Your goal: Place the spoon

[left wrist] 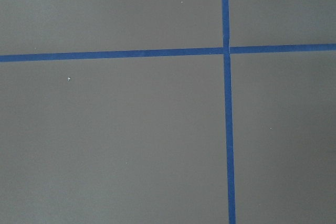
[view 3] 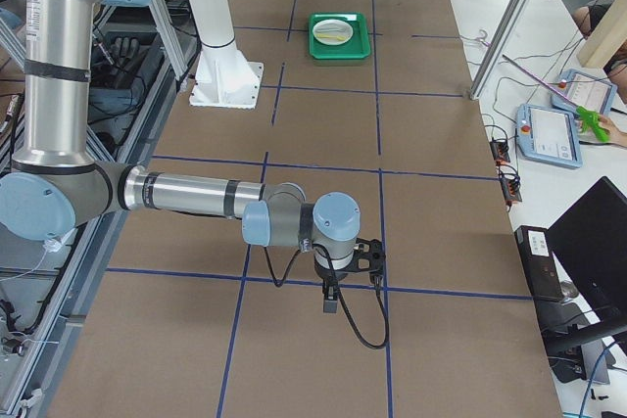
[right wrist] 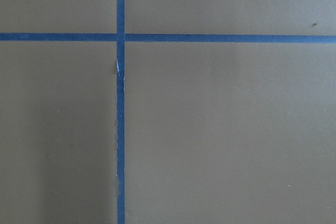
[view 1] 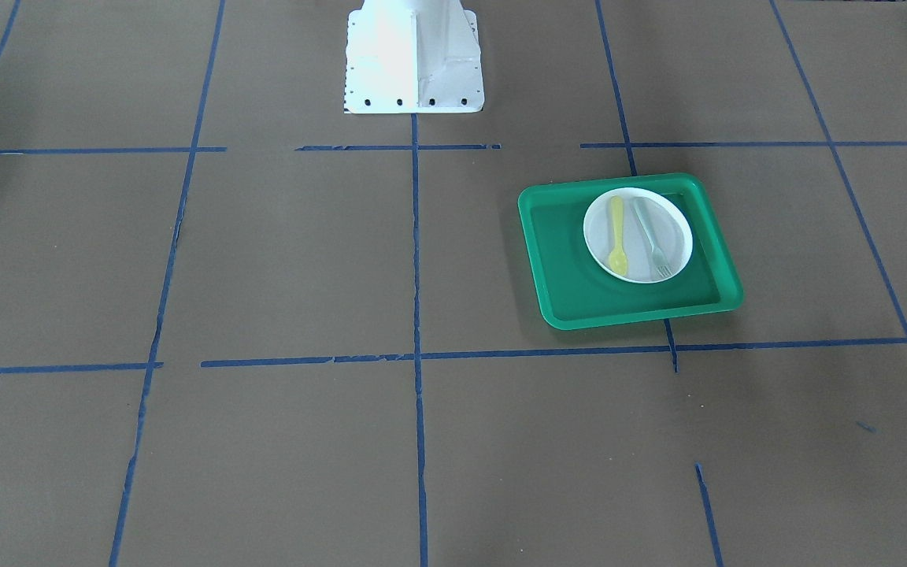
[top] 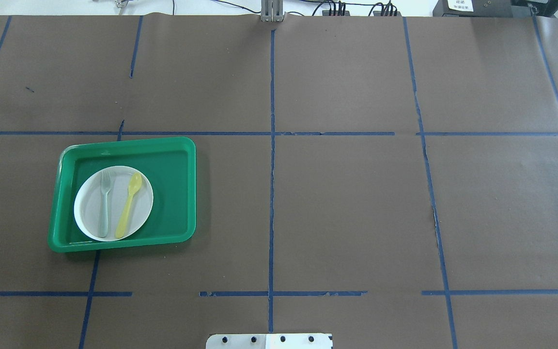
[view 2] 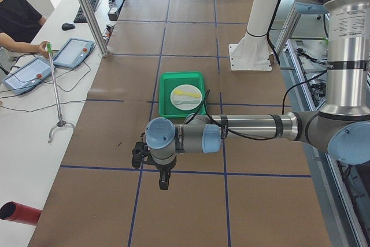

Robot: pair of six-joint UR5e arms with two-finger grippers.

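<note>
Spoon (top: 128, 206) is lying on the plate (top: 87, 203) right beside the fork (top: 104, 203), so you'd pinch mid-handle, clear of the fork; can't tell whether left gripper (view 2: 164, 182) or right gripper (view 3: 330, 299) is clenched.

1. The tray (top: 172, 194) is sitting on the surface (top: 347, 203), in the robot's left half, ahead and to the left of the robot's base (top: 269, 341).
2. The plate (top: 116, 203) is lying in the tray, toward the corner nearest the robot on its left.
3. The spoon (top: 129, 203) and the fork (top: 104, 206) are lying side by side on the plate, not touching, with the spoon on the robot's right.
4. Both are pointing their heads away from the robot.
</note>
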